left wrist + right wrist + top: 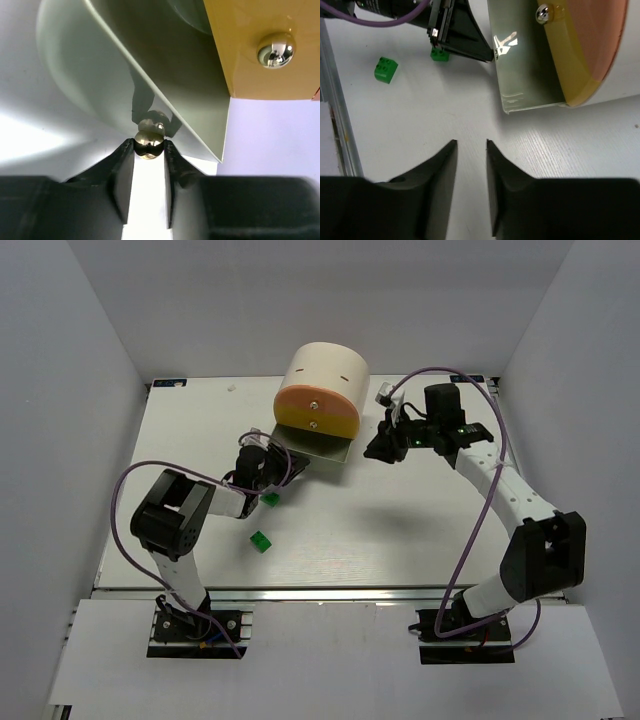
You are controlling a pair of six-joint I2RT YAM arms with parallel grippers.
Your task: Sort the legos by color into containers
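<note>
Clamping on the small shiny knob [148,142] of a pale grey-green drawer [165,75], the left gripper [149,150] is pinching that knob tight between its two dark fingers at the bottom of the cream drum cabinet [322,365]. That pale drawer is jutting forward past the two above it: a yellow drawer [318,426] directly over it and an orange drawer [318,403] on top, both sitting closed against the drum. Only the pale drawer is showing its inside, which looks empty where seen; what the other two are holding cannot be told. Two green legos are lying on the white table [400,530], outside every container: the first lego [270,498] just beside the left arm's wrist, the second lego [261,541] nearer the front edge and apart from the first. The right gripper [471,147] is hovering over bare table just right of the drum's front, its jaws standing a narrow gap apart with nothing between them. The left wrist view is showing only a slanted face and part of the inside of the pale drawer, a corner of the yellow one and its second knob [275,50], with the drum cut off. In the right wrist view the orange and yellow fronts are running out of frame, and the left gripper is partly covering the first lego.
</note>
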